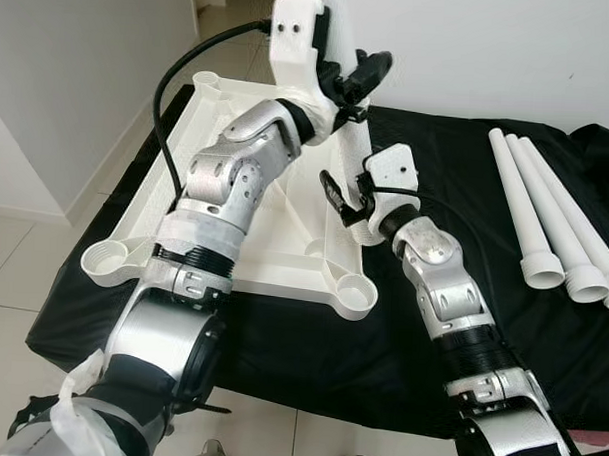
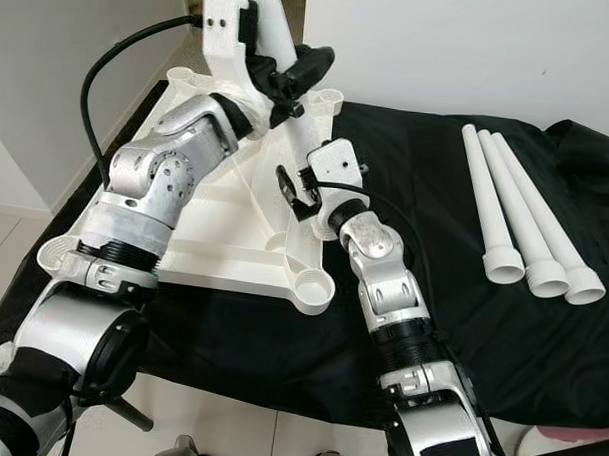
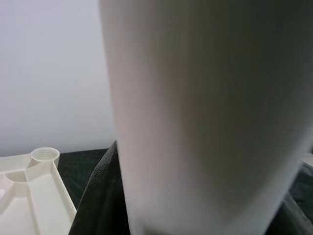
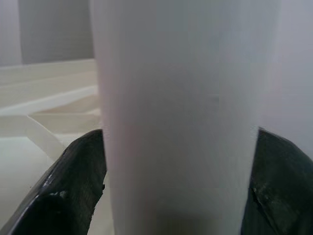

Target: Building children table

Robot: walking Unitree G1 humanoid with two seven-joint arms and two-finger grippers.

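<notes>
From the upturned tabletop [image 1: 285,217] lying left on the black cloth [image 1: 456,173], you have both the left gripper [image 1: 355,85] and right gripper [image 1: 347,201] clamped around one upright leg [image 1: 355,155], probably seating it in a socket, while three spare legs [image 1: 550,212] wait far right.

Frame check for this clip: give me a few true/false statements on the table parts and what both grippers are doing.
1. Three loose legs lie on the black cloth. True.
2. The tabletop lies underside up. True.
3. The right gripper is open and holds nothing. False: its fingers clamp the upright leg.
4. The left gripper grips a leg lying on the cloth. False: it holds the same upright leg higher up.
</notes>
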